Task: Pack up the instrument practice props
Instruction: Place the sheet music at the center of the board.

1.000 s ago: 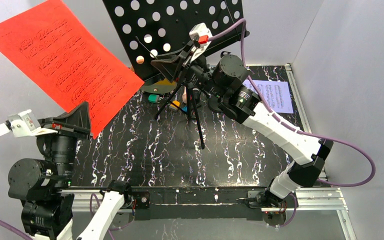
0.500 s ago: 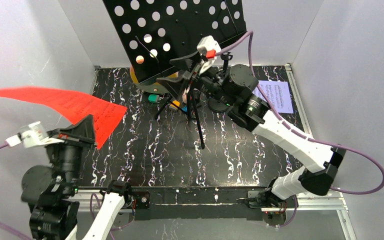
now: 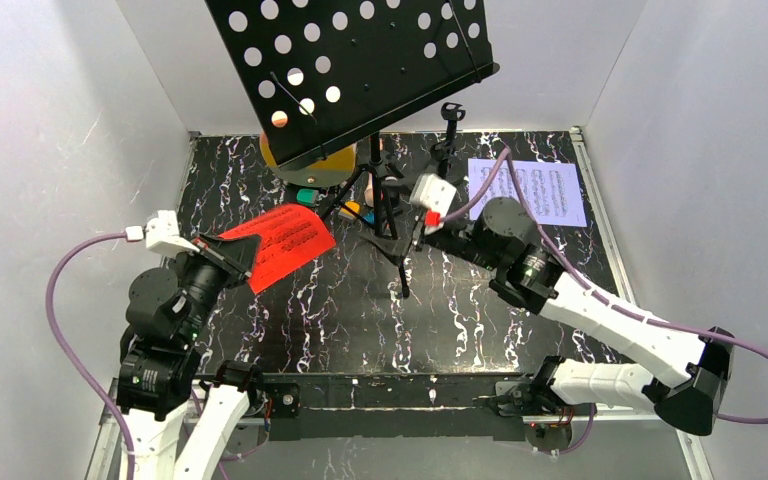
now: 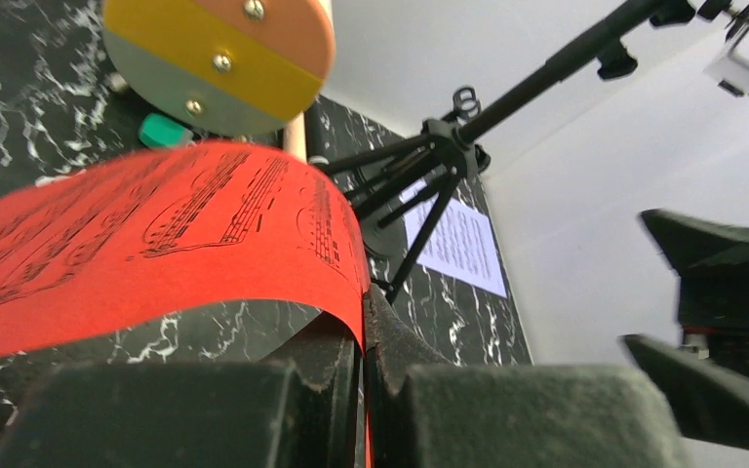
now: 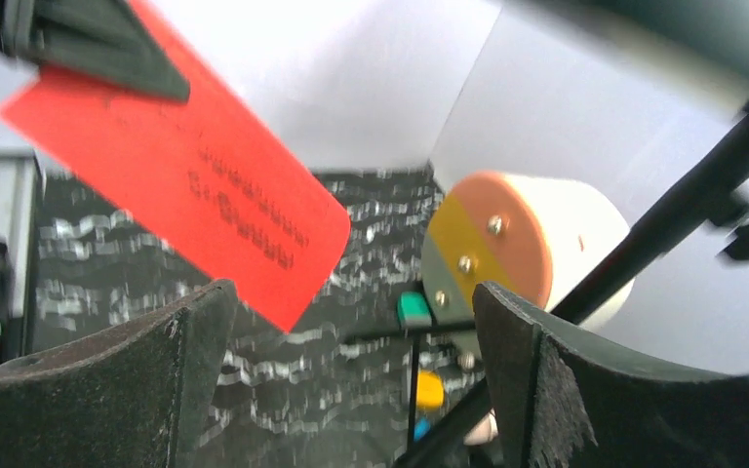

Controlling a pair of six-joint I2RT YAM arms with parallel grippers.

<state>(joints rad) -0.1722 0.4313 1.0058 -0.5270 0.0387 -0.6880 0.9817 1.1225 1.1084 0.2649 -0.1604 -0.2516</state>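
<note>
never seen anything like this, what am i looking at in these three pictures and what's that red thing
Two robot arms sit at a table's near edge. The wide picture looks down from above; the other two come from cameras on each wrist. On the black marbled table stands a black perforated music rack on tripod legs, and a light purple music sheet lies flat at the back right. The left gripper is shut on a red music sheet. The right gripper is open, holding nothing.

table [image 3: 300,310]: black marbled | light purple sheet-music page [image 3: 550,195] far right | rack tripod legs [image 3: 403,282] standing centre
</note>
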